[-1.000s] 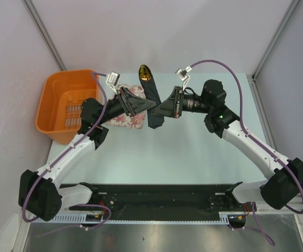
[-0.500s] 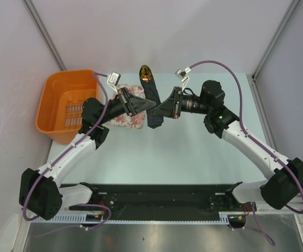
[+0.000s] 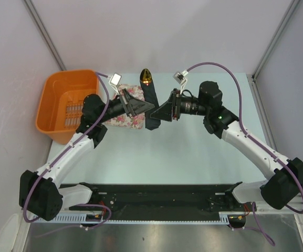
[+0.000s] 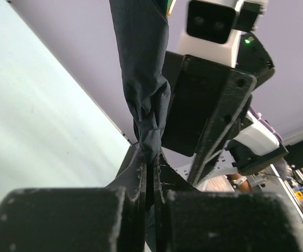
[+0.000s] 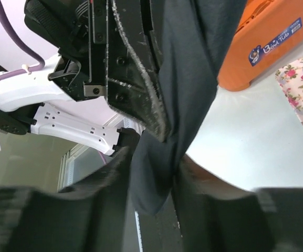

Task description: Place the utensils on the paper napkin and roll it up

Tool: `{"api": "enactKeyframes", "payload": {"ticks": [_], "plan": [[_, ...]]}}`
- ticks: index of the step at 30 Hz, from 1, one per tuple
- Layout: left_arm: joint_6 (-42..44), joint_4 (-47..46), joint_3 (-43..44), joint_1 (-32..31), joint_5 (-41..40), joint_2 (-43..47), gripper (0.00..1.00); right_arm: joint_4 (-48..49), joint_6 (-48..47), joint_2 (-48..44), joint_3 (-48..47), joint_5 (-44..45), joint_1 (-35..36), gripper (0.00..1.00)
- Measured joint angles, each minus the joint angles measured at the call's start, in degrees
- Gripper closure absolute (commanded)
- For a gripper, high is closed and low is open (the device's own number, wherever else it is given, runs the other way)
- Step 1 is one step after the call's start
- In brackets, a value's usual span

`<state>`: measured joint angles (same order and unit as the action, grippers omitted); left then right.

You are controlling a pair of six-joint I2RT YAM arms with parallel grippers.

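The black paper napkin (image 3: 151, 102) is twisted into a narrow roll and held up above the table between both arms. A gold spoon head of the utensils (image 3: 146, 75) sticks out of its far end; the handles are hidden inside. My left gripper (image 3: 149, 108) comes from the left and is shut on the roll; in the left wrist view the napkin (image 4: 143, 79) rises out of its closed jaws (image 4: 150, 165). My right gripper (image 3: 159, 114) stands open from the right, the napkin's loose tail (image 5: 159, 168) hanging between its parted fingers (image 5: 112, 176).
An orange basket (image 3: 62, 100) stands at the table's back left. A pink floral cloth (image 3: 125, 119) lies beside it, under my left gripper. The pale table (image 3: 193, 147) stretches toward the arm bases, with walls close behind.
My right gripper's jaws have parted from the napkin roll. The roll now hangs a little straighter and nearer, carried by my left gripper, which has shifted slightly.
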<state>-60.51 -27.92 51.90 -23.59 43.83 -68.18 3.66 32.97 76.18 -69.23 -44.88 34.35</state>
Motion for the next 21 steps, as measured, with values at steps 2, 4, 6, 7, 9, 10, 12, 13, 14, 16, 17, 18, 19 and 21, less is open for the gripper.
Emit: {"api": "enactKeyframes", "payload": {"ticks": [2,4,6,7,9,10,12,13,14,16,17,18,19,21], "plan": [[0.70,1.33,0.00,0.81,0.13,0.00,1.00,-0.09,-0.52,0.00,0.00,0.00,-0.26,0.41],[1.62,2.54,0.00,1.49,0.31,0.00,1.00,-0.39,-1.09,-0.02,0.00,-0.02,-0.74,0.37],[2.40,3.58,0.02,2.01,0.48,0.07,1.00,-0.92,-1.57,-0.02,-0.04,-0.02,-1.27,0.30],[2.93,4.17,0.09,2.34,0.74,0.13,1.00,-1.42,-1.77,-0.02,-0.11,-0.02,-1.57,0.26],[4.57,5.99,0.42,3.32,1.70,0.35,1.00,-2.34,-2.16,-0.02,-0.22,-0.02,-2.14,0.21],[5.33,6.71,0.66,3.82,1.99,0.37,1.00,-2.86,-2.49,-0.02,-0.31,-0.04,-2.32,0.17],[8.28,10.29,2.23,6.03,3.30,0.35,1.00,-3.98,-3.13,-0.02,-0.55,-0.04,-3.08,0.13],[9.97,12.15,3.13,7.26,3.91,0.33,1.00,-4.57,-3.50,-0.04,-0.66,-0.09,-3.48,0.09],[12.20,15.08,4.79,9.25,4.96,0.11,1.00,-5.20,-3.85,-0.09,-0.72,-0.11,-3.93,0.08],[17.31,20.37,8.59,13.55,6.36,-0.81,1.00,-6.56,-4.74,-0.22,-0.76,-0.15,-4.72,0.00],[19.67,22.91,10.58,16.11,7.04,-1.40,1.00,-7.04,-5.07,-0.26,-0.79,-0.17,-4.98,0.00],[22.62,25.92,12.94,18.97,7.89,-2.21,1.00,-7.87,-5.75,-0.28,-0.96,-0.22,-5.42,0.00],[25.18,28.35,14.88,21.42,8.04,-3.02,1.00,-8.57,-6.25,-0.28,-1.11,-0.24,-5.75,0.00],[29.92,33.29,18.64,25.73,9.01,-4.83,1.00,-10.21,-7.39,-0.28,-1.68,-0.37,-6.21,0.00]]}}
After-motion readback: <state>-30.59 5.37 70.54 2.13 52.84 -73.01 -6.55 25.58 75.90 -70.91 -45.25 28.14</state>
